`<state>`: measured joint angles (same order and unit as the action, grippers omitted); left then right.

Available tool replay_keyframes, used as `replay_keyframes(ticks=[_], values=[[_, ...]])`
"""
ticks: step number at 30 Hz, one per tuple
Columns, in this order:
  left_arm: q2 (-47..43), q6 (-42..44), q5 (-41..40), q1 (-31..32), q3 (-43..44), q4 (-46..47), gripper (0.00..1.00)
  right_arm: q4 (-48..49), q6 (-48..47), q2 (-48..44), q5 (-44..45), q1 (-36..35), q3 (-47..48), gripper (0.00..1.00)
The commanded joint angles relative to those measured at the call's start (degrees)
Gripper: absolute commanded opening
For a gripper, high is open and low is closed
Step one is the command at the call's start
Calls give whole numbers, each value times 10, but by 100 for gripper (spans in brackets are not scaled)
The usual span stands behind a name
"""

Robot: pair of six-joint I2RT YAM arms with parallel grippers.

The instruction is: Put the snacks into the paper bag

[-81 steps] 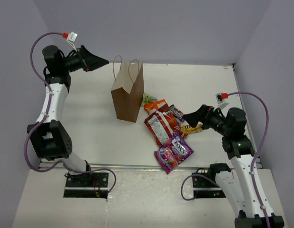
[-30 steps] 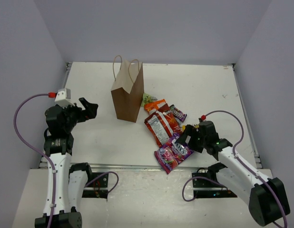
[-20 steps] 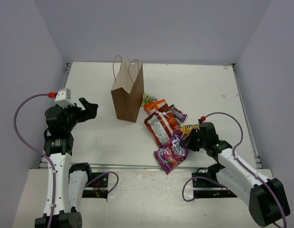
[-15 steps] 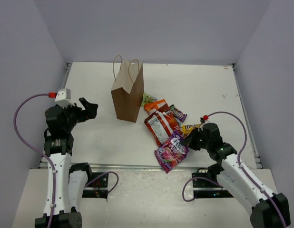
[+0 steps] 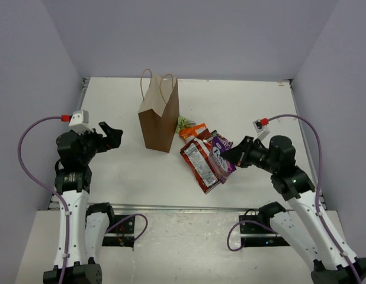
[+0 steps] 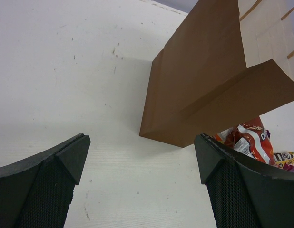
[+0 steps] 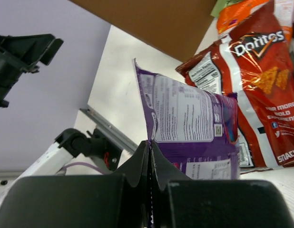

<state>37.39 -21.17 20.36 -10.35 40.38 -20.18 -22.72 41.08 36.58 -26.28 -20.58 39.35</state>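
One paper bag (image 5: 158,115) stands upright, inside hidden. Your right gripper (image 5: 229,155) pinches one purple candy bag (image 5: 221,160) over one red chip bag (image 5: 196,163), near the paper bag. Your left gripper (image 5: 116,132) gapes empty.

In the right wrist view, the purple bag (image 7: 190,123) loses its lower edge between the pinched fingers of the right hand (image 7: 150,159). It screens the left part of the chip bag (image 7: 254,80) beyond, which also runs off the right edge. Farther ahead, the paper bag (image 7: 156,21), orange packet (image 7: 237,12) and green packet (image 7: 217,5) are cut by the top edge. Ahead of the left hand (image 6: 141,142), the paper bag's top and handles leave the frame. That hand's right finger covers the chip bag's base, and the purple bag (image 6: 286,156) beside it is cropped.
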Motion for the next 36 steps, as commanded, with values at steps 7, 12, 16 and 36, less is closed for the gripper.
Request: replay_keyframes(ticks=[7, 12, 16, 36], values=[[-4, 16, 6, -2, -5, 25, 100, 44, -8, 75, -90, -19, 191, 0], [-4, 15, 6, -2, -5, 25, 100, 44, -5, 151, -98, -64, 287, 0], [-6, 16, 3, -2, -5, 25, 100, 36, -14, 219, -88, -104, 389, 0], [-18, 17, -7, -2, -3, 22, 100, 92, 50, 564, -54, -154, 758, 0]])
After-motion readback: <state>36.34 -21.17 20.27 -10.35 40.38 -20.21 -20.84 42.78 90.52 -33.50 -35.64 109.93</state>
